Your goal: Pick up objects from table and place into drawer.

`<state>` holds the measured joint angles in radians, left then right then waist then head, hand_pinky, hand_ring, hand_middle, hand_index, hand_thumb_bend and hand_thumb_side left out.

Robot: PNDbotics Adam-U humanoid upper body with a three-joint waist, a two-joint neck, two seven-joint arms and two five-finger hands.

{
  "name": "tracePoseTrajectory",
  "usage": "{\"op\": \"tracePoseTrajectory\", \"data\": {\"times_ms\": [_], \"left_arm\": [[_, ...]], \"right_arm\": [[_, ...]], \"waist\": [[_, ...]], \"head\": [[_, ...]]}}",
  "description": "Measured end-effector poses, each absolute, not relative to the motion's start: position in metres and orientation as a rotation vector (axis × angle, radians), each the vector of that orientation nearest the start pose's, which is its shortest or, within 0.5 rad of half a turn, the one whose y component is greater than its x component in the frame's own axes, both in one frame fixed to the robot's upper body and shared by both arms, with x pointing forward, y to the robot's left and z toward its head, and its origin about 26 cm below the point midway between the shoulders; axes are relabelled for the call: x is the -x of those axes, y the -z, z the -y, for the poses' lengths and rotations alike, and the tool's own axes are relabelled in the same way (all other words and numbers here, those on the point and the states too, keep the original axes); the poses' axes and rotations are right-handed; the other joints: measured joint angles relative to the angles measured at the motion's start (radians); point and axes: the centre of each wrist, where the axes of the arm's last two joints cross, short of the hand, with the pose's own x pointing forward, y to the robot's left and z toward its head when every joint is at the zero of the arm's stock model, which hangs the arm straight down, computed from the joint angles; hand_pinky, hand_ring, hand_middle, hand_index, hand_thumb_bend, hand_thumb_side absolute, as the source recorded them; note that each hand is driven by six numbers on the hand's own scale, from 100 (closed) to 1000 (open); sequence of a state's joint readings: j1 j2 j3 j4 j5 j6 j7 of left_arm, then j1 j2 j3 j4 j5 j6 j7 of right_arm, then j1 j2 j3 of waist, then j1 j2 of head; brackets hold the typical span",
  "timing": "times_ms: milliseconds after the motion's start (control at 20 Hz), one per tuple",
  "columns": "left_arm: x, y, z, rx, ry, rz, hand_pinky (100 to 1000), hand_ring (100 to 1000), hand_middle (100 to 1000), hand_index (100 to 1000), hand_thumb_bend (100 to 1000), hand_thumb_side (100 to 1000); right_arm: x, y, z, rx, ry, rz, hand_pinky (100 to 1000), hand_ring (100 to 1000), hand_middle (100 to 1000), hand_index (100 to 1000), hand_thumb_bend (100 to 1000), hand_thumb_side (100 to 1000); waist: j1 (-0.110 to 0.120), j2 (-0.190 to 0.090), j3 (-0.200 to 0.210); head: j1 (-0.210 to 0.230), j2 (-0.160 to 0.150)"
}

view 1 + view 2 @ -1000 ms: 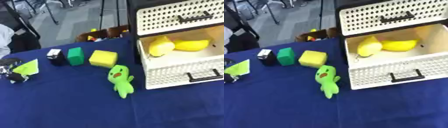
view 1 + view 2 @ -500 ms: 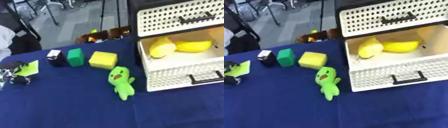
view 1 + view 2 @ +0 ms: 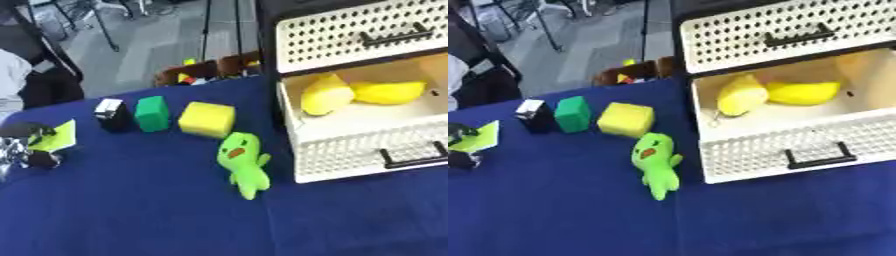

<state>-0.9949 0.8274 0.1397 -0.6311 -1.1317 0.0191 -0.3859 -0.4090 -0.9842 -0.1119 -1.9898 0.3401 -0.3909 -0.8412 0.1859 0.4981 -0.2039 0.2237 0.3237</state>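
A cream perforated drawer unit [image 3: 763, 35] stands at the right with its lower drawer [image 3: 798, 145] pulled open. Inside lie two yellow things, a rounded one [image 3: 741, 95] and a banana-like one [image 3: 802, 92]. On the blue table a green plush toy [image 3: 243, 162] lies just left of the drawer front. Behind it sit a yellow sponge block [image 3: 206, 119], a green block [image 3: 151, 113] and a small black-and-white box [image 3: 111, 114]. My left hand [image 3: 19, 149] is at the far left edge, curled round a lime-green flat piece [image 3: 56, 135]. No right hand shows.
The table's far edge runs diagonally behind the row of blocks; past it are a brown box of small toys [image 3: 206, 72], tripod legs and a seated person at the upper left. Bare blue cloth [image 3: 131, 215] fills the foreground.
The whole picture has shifted slightly. My left hand with the lime-green piece has sunk a little at the left edge. Nothing else on the table has moved.
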Motion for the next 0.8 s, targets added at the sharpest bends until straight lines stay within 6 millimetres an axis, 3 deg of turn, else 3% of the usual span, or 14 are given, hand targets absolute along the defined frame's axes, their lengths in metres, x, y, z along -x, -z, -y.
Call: {"op": "tracePoseTrajectory", "data": {"times_ms": [150, 300, 450, 800], "left_arm": [[-0.4274, -0.2638, -0.4997, -1.269, 0.933, 0.826, 828, 876, 841, 894, 160, 386], [-0.4274, -0.2628, -0.5002, -1.261, 0.93, 0.824, 821, 872, 839, 893, 100, 301], [-0.4277, -0.2623, -0.4998, -1.26, 0.929, 0.82, 815, 865, 829, 884, 100, 284], [-0.4305, -0.2648, -0.4931, -1.331, 0.94, 0.821, 642, 741, 653, 745, 140, 337]], "right_arm": [[-0.279, -0.3319, 0.3431, -1.07, 0.26, -2.749, 561, 644, 603, 777, 100, 901], [-0.2791, -0.3316, 0.3431, -1.068, 0.255, -2.753, 560, 644, 603, 778, 100, 913], [-0.2794, -0.3304, 0.3429, -1.065, 0.247, -2.761, 560, 644, 602, 779, 100, 912], [-0.2797, -0.3277, 0.3433, -1.067, 0.238, -2.773, 560, 644, 602, 782, 100, 910]], "waist": [[-0.001, -0.004, 0.003], [-0.002, -0.007, 0.004], [-0.003, -0.012, 0.007], [-0.009, -0.018, 0.02]], "head": [[0.0, 0.001], [-0.001, 0.004], [-0.001, 0.008], [-0.006, 0.01]]}}
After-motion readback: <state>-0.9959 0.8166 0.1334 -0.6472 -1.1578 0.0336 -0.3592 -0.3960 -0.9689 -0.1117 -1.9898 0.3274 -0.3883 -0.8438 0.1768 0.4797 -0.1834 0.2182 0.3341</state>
